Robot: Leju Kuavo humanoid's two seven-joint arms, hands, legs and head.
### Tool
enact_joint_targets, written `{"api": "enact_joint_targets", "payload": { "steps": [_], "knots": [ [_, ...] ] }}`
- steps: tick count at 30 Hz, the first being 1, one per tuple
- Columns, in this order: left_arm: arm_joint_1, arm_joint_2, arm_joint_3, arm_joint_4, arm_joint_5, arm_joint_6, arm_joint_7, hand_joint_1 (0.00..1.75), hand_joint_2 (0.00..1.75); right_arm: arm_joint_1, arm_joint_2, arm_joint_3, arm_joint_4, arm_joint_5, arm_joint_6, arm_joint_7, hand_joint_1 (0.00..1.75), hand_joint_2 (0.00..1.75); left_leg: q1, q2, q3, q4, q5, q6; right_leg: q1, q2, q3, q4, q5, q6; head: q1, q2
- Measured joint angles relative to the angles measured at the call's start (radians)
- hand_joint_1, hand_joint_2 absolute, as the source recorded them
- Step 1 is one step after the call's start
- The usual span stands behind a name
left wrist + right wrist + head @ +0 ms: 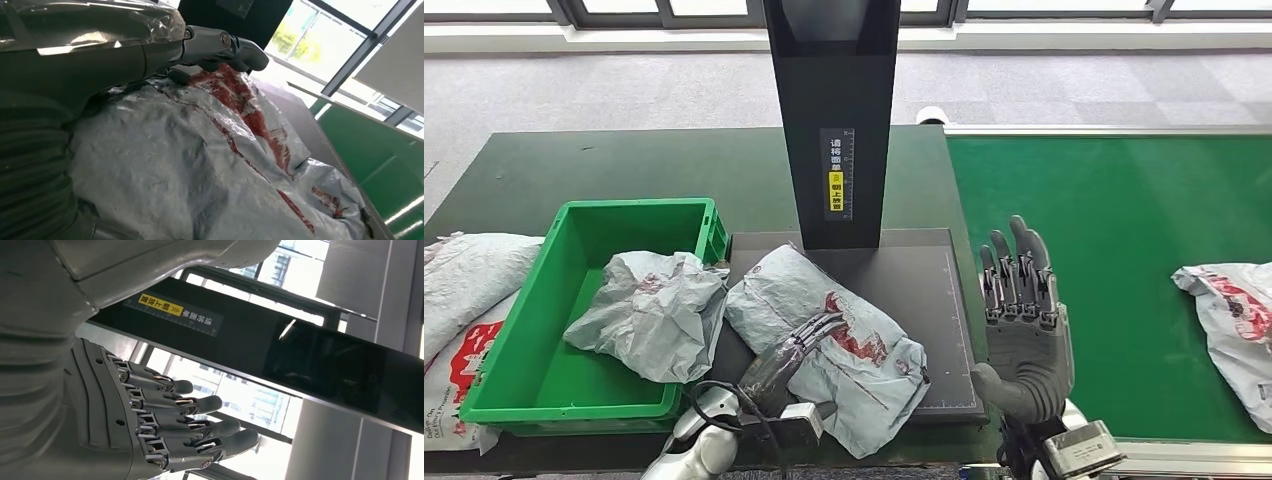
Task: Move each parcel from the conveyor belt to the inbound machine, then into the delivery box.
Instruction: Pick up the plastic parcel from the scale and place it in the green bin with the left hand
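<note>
The grey parcel [829,345] lies crumpled on the inbound machine [924,285], six o'clock of its column; left hand [799,350] clamps its middle; soft, slippery film, likely sagging; right hand [1022,320] fingers apart, empty.

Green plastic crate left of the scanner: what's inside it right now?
One crumpled grey plastic mailer bag lies in the green plastic crate, draped over its right wall. The far floor is bare; anything beneath the bag is covered.
</note>
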Motion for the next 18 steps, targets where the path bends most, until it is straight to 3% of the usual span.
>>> {"api": "enact_joint_targets", "payload": {
  "steps": [8,12,17,18],
  "knots": [
    [-0.098,-0.043,0.000,0.213,-0.011,0.041,0.001,0.00,1.75,-0.017,0.000,0.000,0.005,0.002,-0.004,0.000,0.00,1.75,0.000,0.000,0.000,0.000,0.000,0.000,0.000,0.000,0.000,0.000,0.000,0.000,0.000,0.000],
    [-0.133,-0.052,0.000,0.278,-0.013,0.055,-0.001,0.24,1.75,-0.036,0.000,0.000,0.018,-0.004,-0.009,0.000,0.00,1.75,0.000,0.000,0.000,0.000,0.000,0.000,0.000,0.000,0.001,0.000,0.000,0.000,0.000,0.000],
    [-0.164,-0.060,0.000,0.340,-0.031,0.084,-0.003,0.24,1.75,-0.057,-0.001,0.000,0.039,-0.011,-0.016,0.001,0.00,1.75,0.000,-0.001,0.003,0.000,0.001,0.001,0.000,-0.002,0.005,0.000,0.000,0.000,0.000,0.000],
    [-0.169,-0.061,0.000,0.348,-0.032,0.087,-0.003,0.62,1.75,-0.060,-0.001,0.000,0.042,-0.012,-0.017,0.001,0.00,1.75,0.000,-0.001,0.003,0.000,0.001,0.001,0.000,-0.002,0.005,0.000,0.000,0.001,0.000,0.000]
  ]
}}
